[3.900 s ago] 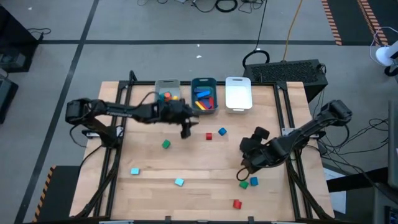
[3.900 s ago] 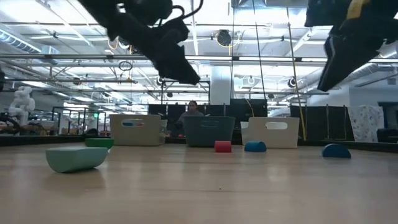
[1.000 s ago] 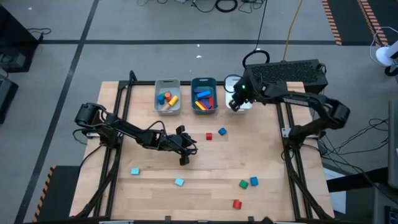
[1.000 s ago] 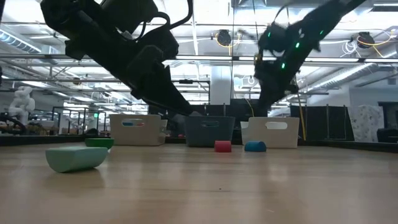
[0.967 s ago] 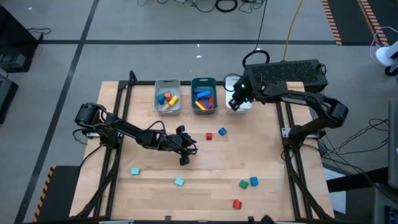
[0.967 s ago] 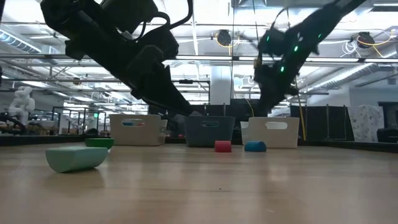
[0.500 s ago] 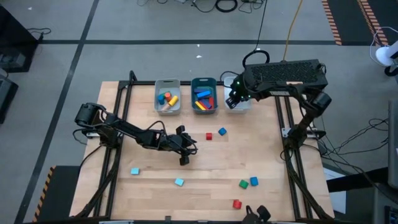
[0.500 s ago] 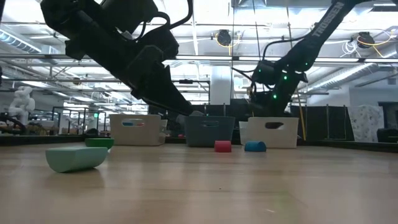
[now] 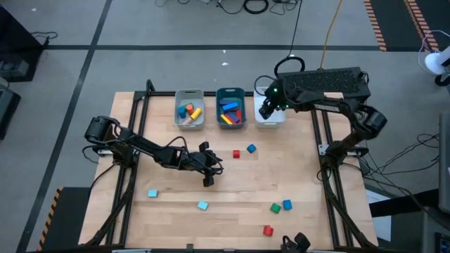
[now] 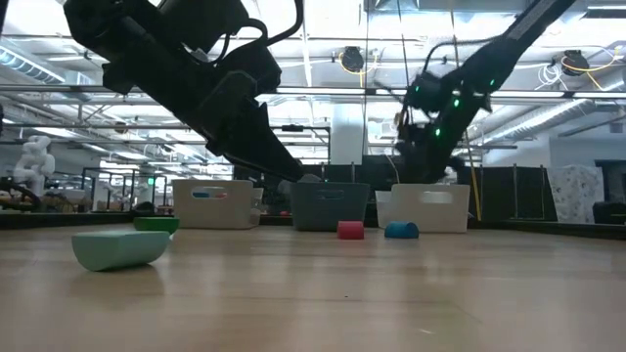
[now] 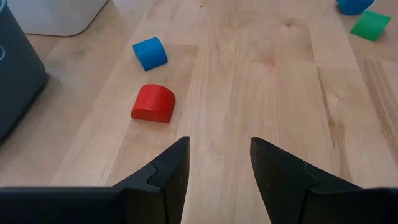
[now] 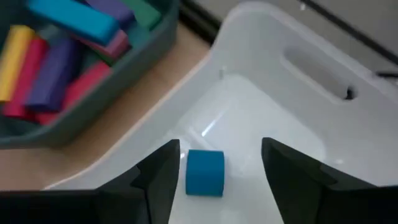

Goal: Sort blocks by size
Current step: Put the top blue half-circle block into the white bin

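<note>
- Your right gripper [image 12: 214,171] hangs over the white tray [image 12: 298,112], jaws apart, holding nothing; blue block [image 12: 205,172] lies in the tray between its fingers.
- Your left gripper [image 11: 217,165] sits mid-table, jaws spread, empty; red block [image 11: 153,104] just ahead.

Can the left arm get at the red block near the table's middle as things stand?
Probably yes. The left gripper is open and low over bare wood, with the red block just ahead and slightly to one side. Nothing lies between them; the blue block sits apart, beyond it.
</note>
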